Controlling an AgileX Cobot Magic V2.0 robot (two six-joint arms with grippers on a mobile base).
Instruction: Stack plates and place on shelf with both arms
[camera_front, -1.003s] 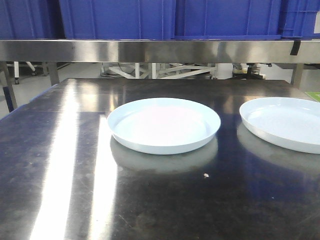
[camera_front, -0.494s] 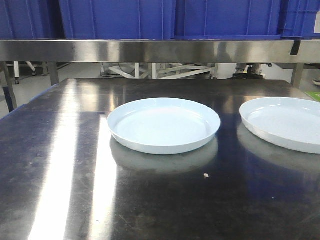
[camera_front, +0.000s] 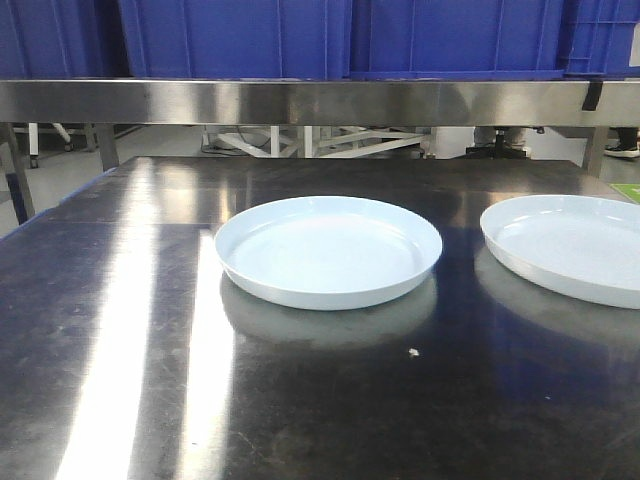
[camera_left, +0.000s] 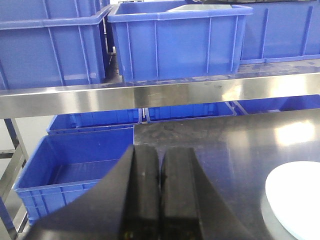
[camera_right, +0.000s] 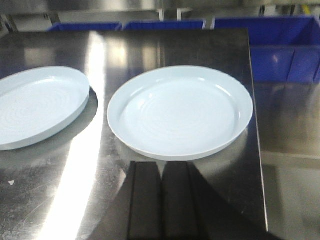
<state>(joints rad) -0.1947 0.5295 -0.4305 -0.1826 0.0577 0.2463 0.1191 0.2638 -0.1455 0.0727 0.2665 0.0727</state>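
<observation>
Front: two round glossy pale plates with low rims lie flat and apart on the dark reflective tabletop (camera_front: 120, 330). Centre plate (camera_front: 328, 250) whole, right plate (camera_front: 570, 245) cut by frame. Brushed-steel shelf (camera_front: 320, 102) behind, blue crates (camera_front: 340, 35) on it.

Left wrist: left gripper (camera_left: 160, 160), black fingers pressed together, empty, faces shelf. Only a plate sliver shows lower right.

Right wrist: right gripper (camera_right: 161, 172) pressed together, empty, angled down near right plate.

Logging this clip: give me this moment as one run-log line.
centre plate: on tabletop | right plate: beside it, apart | stacking: not started | left gripper: shut, empty | right gripper: shut, empty | shelf: holds blue crates
</observation>
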